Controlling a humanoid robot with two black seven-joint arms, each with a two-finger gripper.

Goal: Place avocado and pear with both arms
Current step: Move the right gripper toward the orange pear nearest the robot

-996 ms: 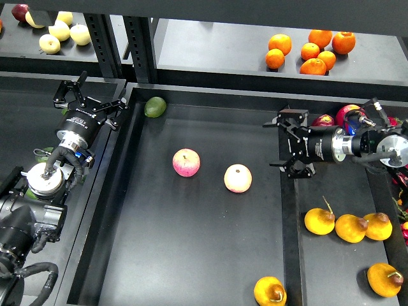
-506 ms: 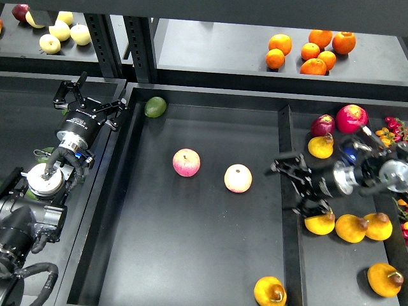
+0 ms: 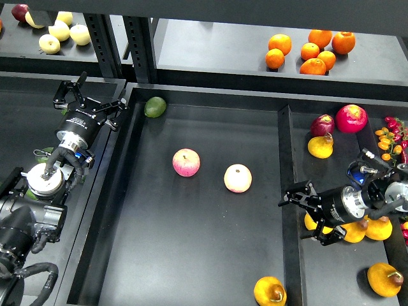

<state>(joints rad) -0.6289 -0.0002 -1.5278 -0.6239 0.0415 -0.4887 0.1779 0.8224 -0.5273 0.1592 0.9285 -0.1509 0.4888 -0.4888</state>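
No pear between right hand (image 3: 305,213) fingers

Even, fairly bright light falls from above, and the black surface (image 3: 204,255) soaks it up with only a dull sheen. The two apples (image 3: 186,162) throw short, soft shadows beneath them. Small glints sit on the oranges (image 3: 310,50) and on the metal of the left arm (image 3: 44,182). Focus is crisp across the middle; the right hand (image 3: 313,218) looks slightly smeared. Fruit at the right edge is cut off.
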